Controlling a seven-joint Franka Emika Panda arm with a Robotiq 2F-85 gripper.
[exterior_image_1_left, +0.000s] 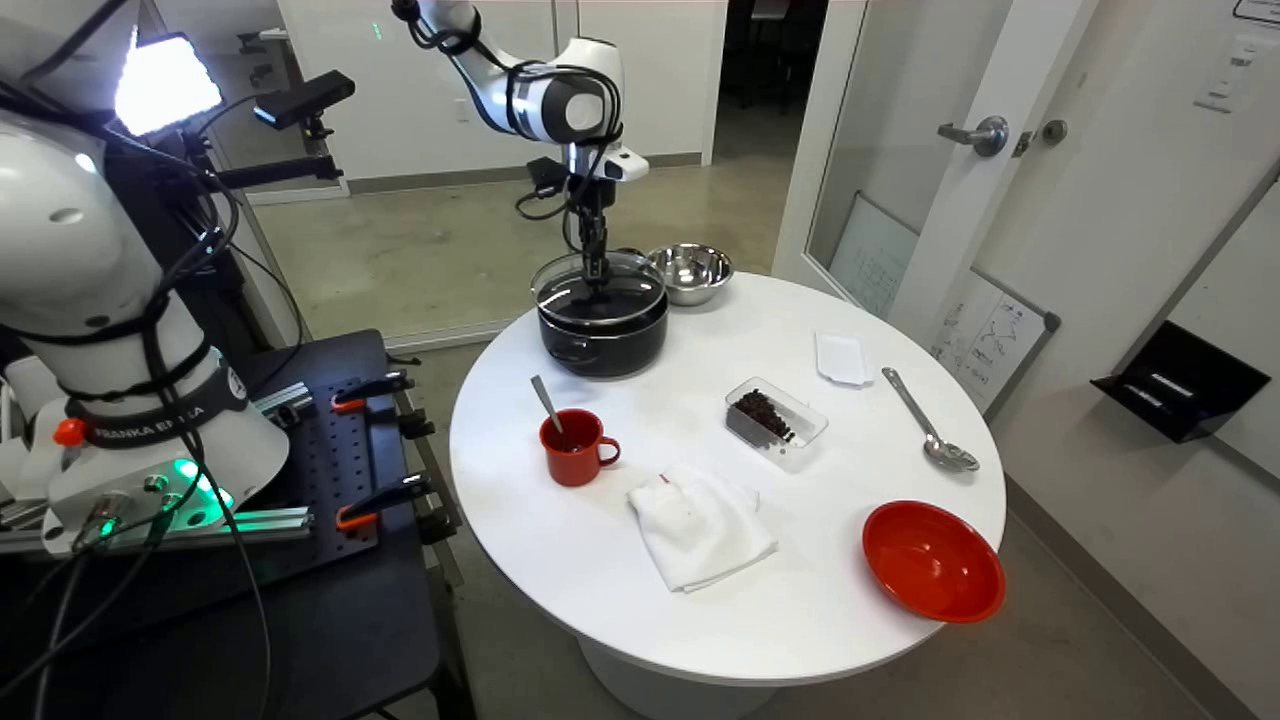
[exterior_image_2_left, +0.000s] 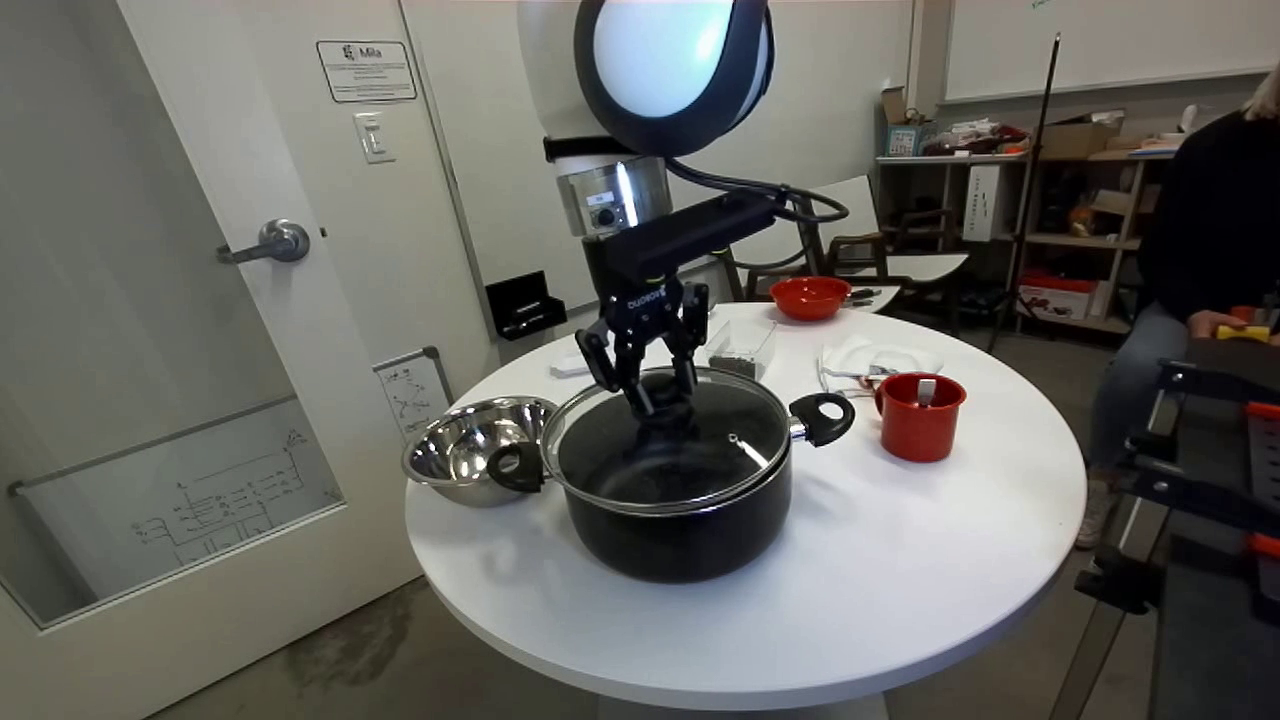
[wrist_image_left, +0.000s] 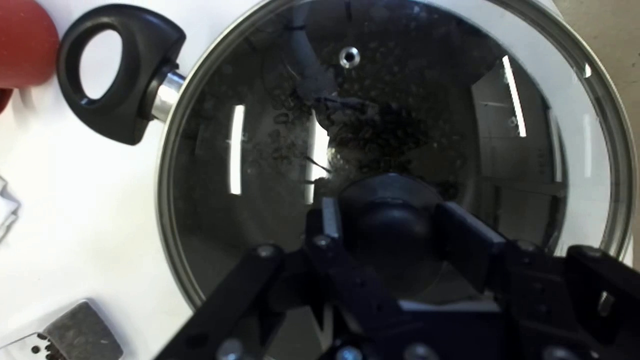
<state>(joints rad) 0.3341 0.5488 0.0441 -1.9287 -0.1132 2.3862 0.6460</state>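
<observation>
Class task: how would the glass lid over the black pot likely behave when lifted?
The glass lid should stay stiff, bound by a metal rim. Its transparent glass may chip if knocked against the black pot beneath it. Gripped only at its central knob, it could tilt, since it spreads wide on every side.

Near the gripper (exterior_image_2_left: 666, 396) sits 1 stainless-steel bowl (exterior_image_1_left: 692, 274); farther from it, 1 red mug (exterior_image_1_left: 574, 457) with 1 metal utensil (exterior_image_1_left: 545, 398) inside and 1 white cloth (exterior_image_1_left: 705, 535); well apart, 1 metal serving spoon (exterior_image_1_left: 942, 450) and 1 red bowl (exterior_image_1_left: 933, 562).
</observation>
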